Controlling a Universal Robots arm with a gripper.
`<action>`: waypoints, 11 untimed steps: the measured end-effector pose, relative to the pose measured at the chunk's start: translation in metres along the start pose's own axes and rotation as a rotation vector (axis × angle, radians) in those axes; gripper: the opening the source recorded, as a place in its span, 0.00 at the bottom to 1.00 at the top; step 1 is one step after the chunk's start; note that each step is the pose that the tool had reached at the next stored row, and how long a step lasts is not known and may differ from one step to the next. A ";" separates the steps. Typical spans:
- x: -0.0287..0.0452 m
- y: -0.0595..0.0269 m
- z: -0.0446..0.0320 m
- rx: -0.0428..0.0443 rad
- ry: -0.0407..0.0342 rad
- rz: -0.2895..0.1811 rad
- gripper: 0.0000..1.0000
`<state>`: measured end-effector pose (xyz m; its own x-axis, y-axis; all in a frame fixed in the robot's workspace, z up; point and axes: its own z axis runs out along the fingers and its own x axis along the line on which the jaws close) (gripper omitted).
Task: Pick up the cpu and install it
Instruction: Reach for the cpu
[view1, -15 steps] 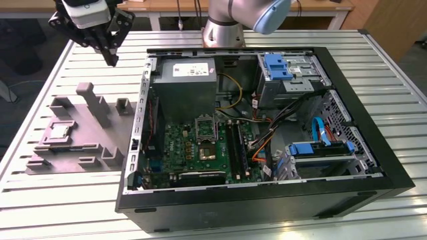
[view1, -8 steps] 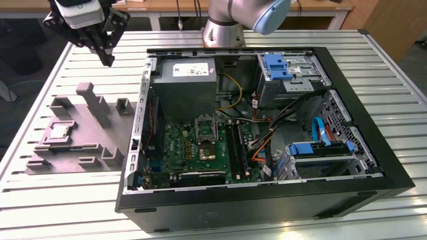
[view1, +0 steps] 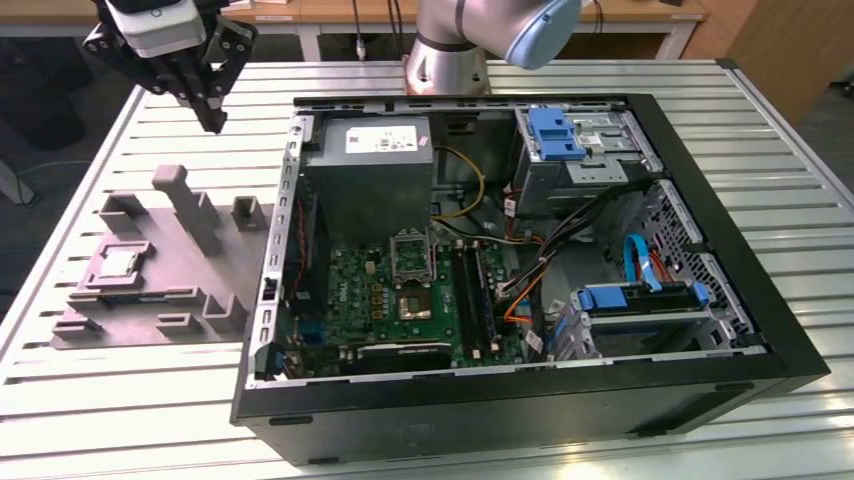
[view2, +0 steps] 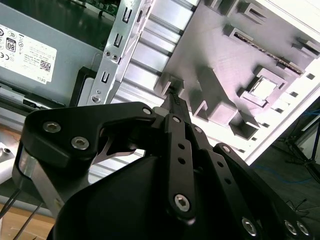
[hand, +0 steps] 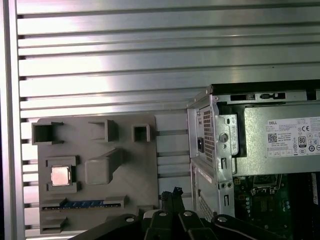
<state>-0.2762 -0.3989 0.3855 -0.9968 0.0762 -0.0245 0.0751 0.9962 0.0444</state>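
The cpu (view1: 118, 263) is a small silver square lying flat in a recess of the grey moulded fixture (view1: 187, 290), at the exterior view's left. Both wrist views show the cpu (view2: 263, 88) (hand: 60, 175) from above in the same recess. My gripper (view1: 212, 122) hangs high over the table behind the fixture, well apart from the chip. Its dark fingers (view2: 173, 102) meet at a point, shut with nothing between them. The dark socket frame (view1: 411, 257) sits on the green motherboard inside the open computer case.
The open black case (view1: 694, 200) fills the middle and right of the slatted aluminium table (view1: 160, 410). A grey power-supply box (view1: 374, 170) stands in it near the fixture. Upright blocks (view1: 187, 205) rise from the fixture. Cables and blue drive brackets (view1: 641, 295) crowd the case's right side.
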 end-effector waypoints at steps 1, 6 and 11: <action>0.0002 0.0000 0.0000 0.0000 0.0000 0.000 0.11; 0.0026 -0.0002 -0.0001 0.0000 0.0000 0.000 0.11; 0.0042 -0.0003 -0.0001 0.0000 0.0000 0.000 0.11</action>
<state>-0.2804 -0.3989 0.3855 -0.9968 0.0763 -0.0245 0.0751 0.9962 0.0444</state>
